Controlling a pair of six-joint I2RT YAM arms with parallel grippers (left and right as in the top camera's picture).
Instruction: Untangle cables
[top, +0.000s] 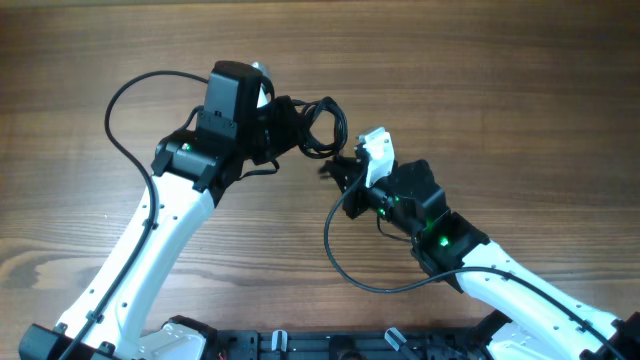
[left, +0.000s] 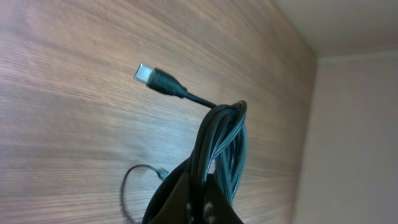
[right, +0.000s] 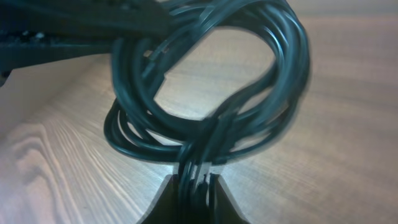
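Note:
The cables are a tangled bundle of thin black cords held between my two grippers above the wooden table. My left gripper is shut on the bundle's left side; in the left wrist view the cords rise from its jaws and a silvery plug sticks out to the upper left. My right gripper is shut on several strands; in the right wrist view the looped cords coil just above its jaws.
The wooden table spreads all around. Thicker black arm cables arc at the left and below the right arm. A thin cord loop lies on the table in the left wrist view.

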